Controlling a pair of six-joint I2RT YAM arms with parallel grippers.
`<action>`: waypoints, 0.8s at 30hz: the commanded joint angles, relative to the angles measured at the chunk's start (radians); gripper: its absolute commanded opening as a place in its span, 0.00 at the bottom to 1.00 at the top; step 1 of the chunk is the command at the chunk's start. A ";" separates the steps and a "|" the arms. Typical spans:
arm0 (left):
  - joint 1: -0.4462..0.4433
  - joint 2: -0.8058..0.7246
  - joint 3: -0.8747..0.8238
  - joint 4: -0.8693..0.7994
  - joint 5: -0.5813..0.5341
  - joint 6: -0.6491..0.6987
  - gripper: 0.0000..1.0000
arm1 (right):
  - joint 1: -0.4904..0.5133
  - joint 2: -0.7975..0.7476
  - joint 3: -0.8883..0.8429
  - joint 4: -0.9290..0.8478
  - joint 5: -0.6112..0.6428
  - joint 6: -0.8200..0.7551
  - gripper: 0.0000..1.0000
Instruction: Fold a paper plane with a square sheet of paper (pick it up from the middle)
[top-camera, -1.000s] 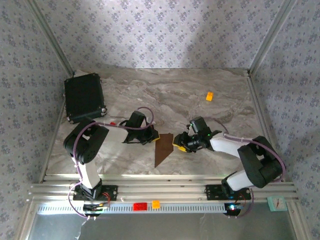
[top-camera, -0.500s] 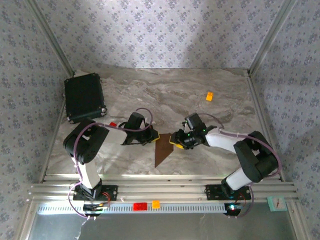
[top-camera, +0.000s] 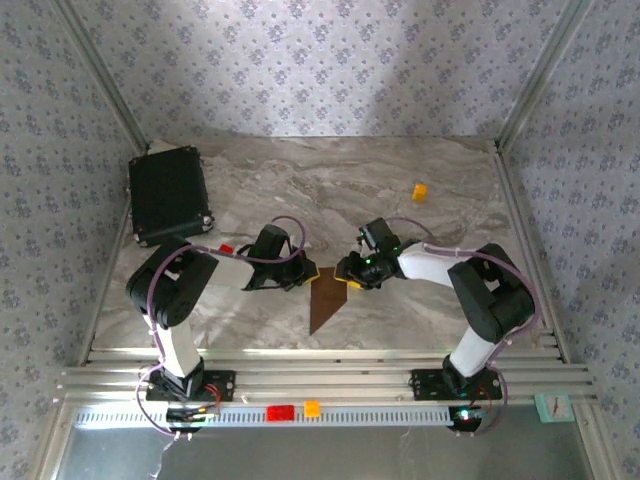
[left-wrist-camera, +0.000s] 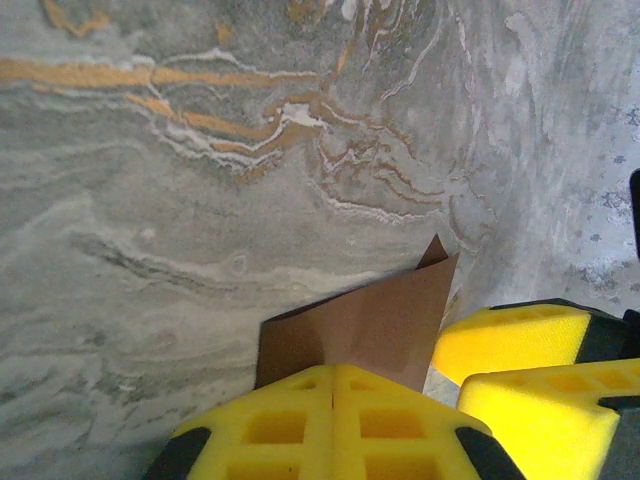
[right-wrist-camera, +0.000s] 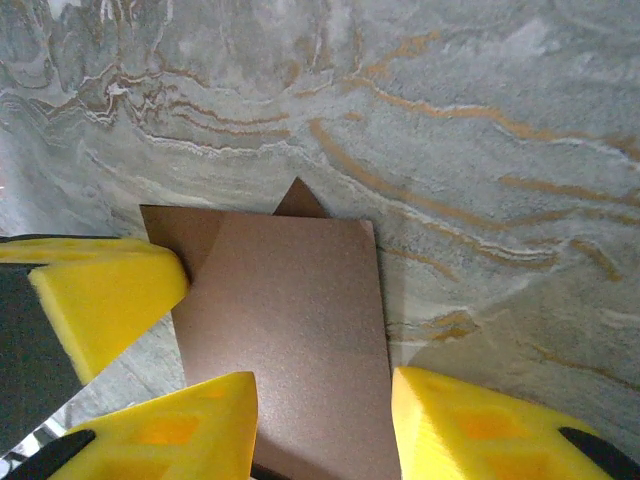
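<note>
From above, two arms meet at the middle of the marbled tabletop (top-camera: 330, 180), near its front edge. The left fingers (top-camera: 308, 272) and the right fingers (top-camera: 350, 280) come at the far end of the paper (top-camera: 325, 300) from opposite sides. The paper is a dark brown folded piece that lies flat and narrows to a point toward the near edge. A black case (top-camera: 168, 195) sits at the far left corner. An orange block (top-camera: 420, 191) lies well apart at the far right, and a red block (top-camera: 226, 248) lies beside the left arm.

At the left wrist, the yellow left fingers (left-wrist-camera: 300, 420) are clenched together, pad against pad, on the paper's edge. The brown sheet (left-wrist-camera: 370, 320) rises out of their seam with a fold line running into it, and a small corner peaks behind. The right fingers (left-wrist-camera: 520, 345) crowd in just beside it on the right.

At the right wrist, the right fingers (right-wrist-camera: 190, 430) stand apart and released, straddling the near part of the paper (right-wrist-camera: 290, 310). One pad overlaps the paper's left side and the other stands at its right edge. The sheet lies flat on the marble, with a darker triangular tip showing past its far edge. One left finger (right-wrist-camera: 95, 295) touches its far left corner.
</note>
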 joint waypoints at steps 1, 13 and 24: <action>-0.009 0.035 -0.028 -0.061 -0.015 0.004 0.00 | 0.046 0.017 0.012 -0.043 -0.006 -0.016 0.42; -0.008 0.030 -0.030 -0.062 -0.016 0.005 0.00 | 0.054 -0.082 -0.050 0.023 -0.051 0.048 0.42; -0.007 0.021 -0.029 -0.078 -0.026 0.010 0.00 | 0.056 -0.261 -0.176 -0.029 0.025 0.184 0.42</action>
